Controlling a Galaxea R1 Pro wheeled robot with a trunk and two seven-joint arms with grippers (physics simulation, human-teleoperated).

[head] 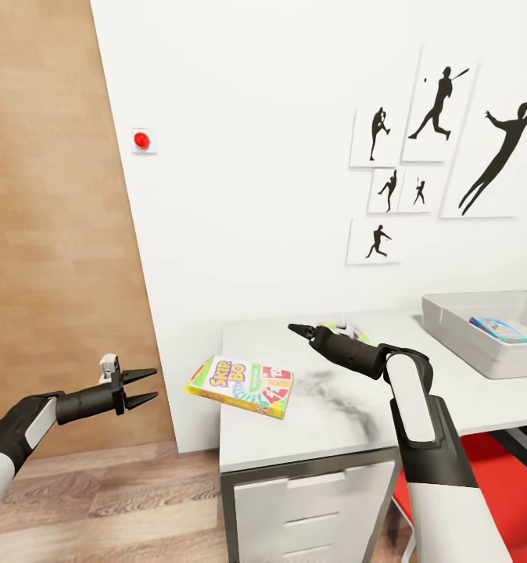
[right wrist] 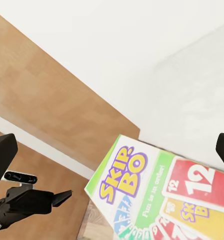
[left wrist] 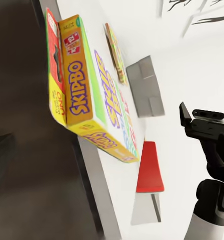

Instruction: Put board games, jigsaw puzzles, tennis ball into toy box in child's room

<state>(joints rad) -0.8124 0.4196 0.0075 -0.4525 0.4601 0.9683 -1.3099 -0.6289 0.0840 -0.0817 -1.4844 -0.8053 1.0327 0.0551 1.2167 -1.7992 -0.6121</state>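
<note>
1. Head view: Skip-Bo board game lying flat at the left edge of the white surface, one corner jutting past the rim, likely easier to pinch from the side there. Toy box at the far right of the same surface, well apart from the game, already holding a blue game box. Left gripper hovering off the edge beside the game, jaws released and empty, apparently lined up for the overhanging corner. Right gripper above the surface past the game; spread of its jaws impossible to tell here.

2. Left wrist view: game's yellow side panel facing the camera, overhang plain.

3. Right wrist view: looking down on the game's lid, black fingertips far apart at either border, so released, holding nothing.
</note>
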